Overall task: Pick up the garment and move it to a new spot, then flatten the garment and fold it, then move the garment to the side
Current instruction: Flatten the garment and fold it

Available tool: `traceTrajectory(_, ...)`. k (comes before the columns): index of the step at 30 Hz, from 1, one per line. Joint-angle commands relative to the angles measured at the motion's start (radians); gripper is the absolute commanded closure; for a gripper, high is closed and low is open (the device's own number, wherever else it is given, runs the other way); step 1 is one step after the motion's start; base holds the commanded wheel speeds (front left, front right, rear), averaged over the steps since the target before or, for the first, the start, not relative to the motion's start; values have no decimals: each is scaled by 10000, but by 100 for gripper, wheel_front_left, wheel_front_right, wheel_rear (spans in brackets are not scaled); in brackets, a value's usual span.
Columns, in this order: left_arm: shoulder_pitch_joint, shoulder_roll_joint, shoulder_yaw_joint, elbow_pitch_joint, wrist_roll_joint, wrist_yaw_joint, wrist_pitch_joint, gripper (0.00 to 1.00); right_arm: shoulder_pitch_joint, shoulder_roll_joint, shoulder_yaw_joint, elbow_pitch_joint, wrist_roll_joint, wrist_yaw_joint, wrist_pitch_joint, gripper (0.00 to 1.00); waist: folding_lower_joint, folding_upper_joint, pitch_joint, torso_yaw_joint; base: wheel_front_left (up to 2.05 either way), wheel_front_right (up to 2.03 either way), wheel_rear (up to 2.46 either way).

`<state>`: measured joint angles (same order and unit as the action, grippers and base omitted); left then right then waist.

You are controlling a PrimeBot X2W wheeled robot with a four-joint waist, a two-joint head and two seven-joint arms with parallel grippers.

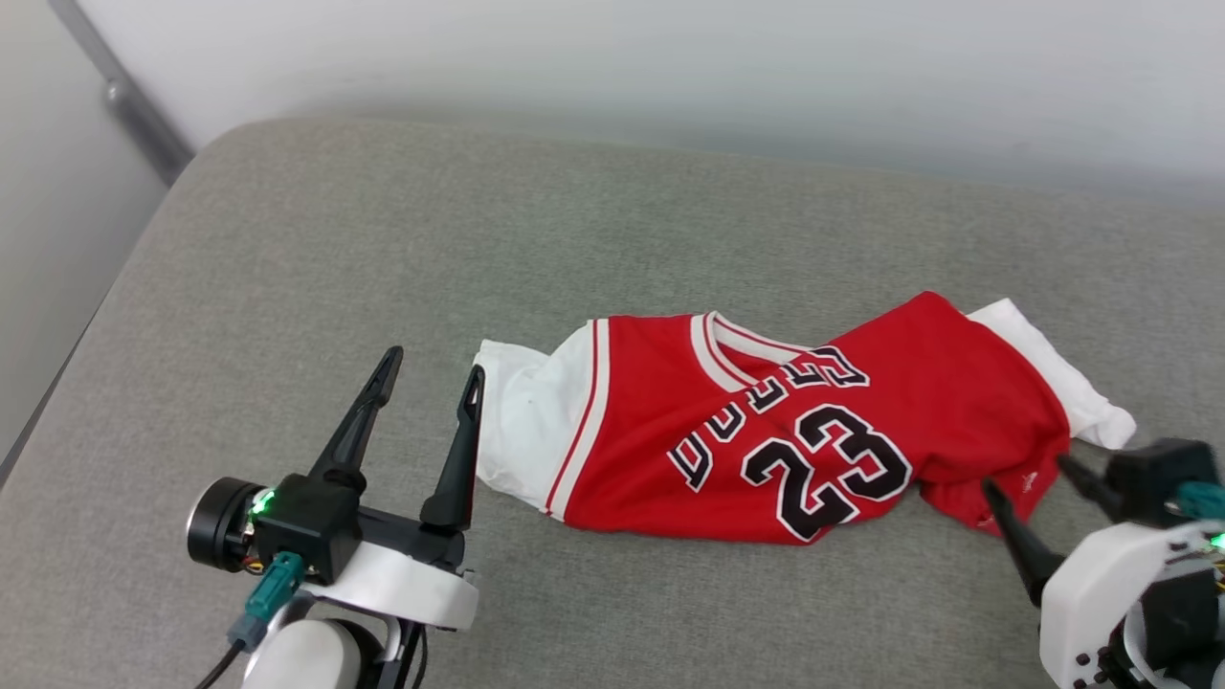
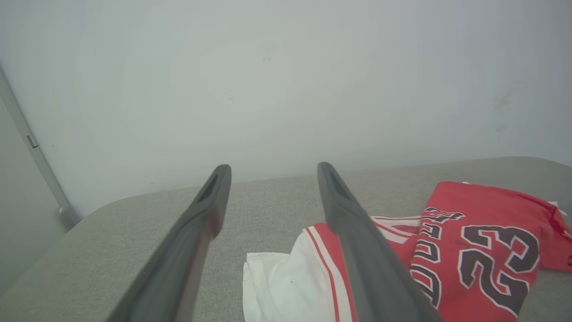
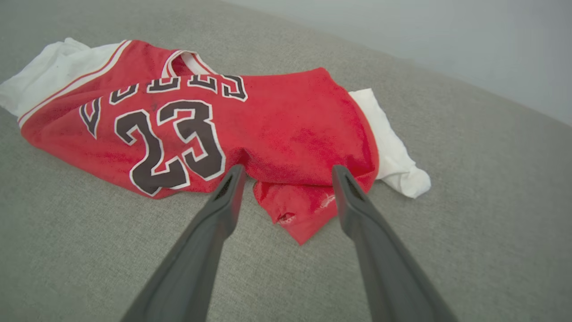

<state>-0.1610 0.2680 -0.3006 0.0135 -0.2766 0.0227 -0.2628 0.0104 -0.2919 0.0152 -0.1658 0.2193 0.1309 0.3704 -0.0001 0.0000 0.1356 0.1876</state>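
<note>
Garment: the garment [image 1: 670, 421] is lying crumpled on the grey upholstered surface [image 1: 383, 239], right of centre in the head view, with its black "23" facing up.
Sleeves: one white sleeve [image 1: 522, 421] is spreading toward the robot's left, and the other sleeve [image 1: 1062, 383] is sticking out at the opposite end.
Left claw: the left claw [image 1: 434, 366] is hovering with its fingers spread wide and gripping nothing, just beside the white sleeve.
Right claw: the right claw [image 3: 288, 169] is gaping wide and is empty. Its fingers are flanking the red hem corner [image 3: 295, 219]; contact cannot be told.
Backdrop: a pale wall [image 1: 670, 77] is rising behind the surface.
</note>
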Motion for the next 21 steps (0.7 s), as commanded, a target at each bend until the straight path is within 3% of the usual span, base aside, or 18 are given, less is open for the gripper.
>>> traceTrajectory(1, 100, -90, 43, -161, 144, -49, -24, 0, -175, -368, 326, -102, 261, -5, 876, 0, 1, 0, 126, 171, 0, 0, 0)
traceTrajectory(5, 231, -257, 58, -303, 401, -219, -24, 0, -611, -1175, 986, 3, 939, -5, 3607, 0, 1, 0, 303, 486, 0, 0, 0)
traceTrajectory(8, 174, -454, 56, -267, 515, -371, -25, 0, -1055, -1728, 1304, 298, 1044, -7, 4948, 0, 1, 0, 455, 739, 0, 0, 0)
traceTrajectory(13, 52, -778, 126, -111, 568, -605, -25, 0, -1641, -1974, 1377, 1258, 1115, -5, 5934, 0, 1, 0, 737, 1149, 0, 0, 0)
traceTrajectory(19, 42, -994, 305, 25, 744, -773, -26, 0, -1726, -2155, 1458, 2450, 1019, -7, 6111, 0, 1, 0, 872, 1445, 0, 0, 0)
traceTrajectory(20, 78, -1005, 334, 65, 790, -803, -26, 0, -1631, -2167, 1468, 2635, 1044, -8, 6090, 52, 1, 0, 830, 1467, 0, 0, 0)
traceTrajectory(21, 123, -1019, 367, 97, 827, -806, -26, 0, -1522, -2195, 1477, 2782, 1092, -10, 6070, 83, 1, 0, 786, 1473, 0, 0, 0)
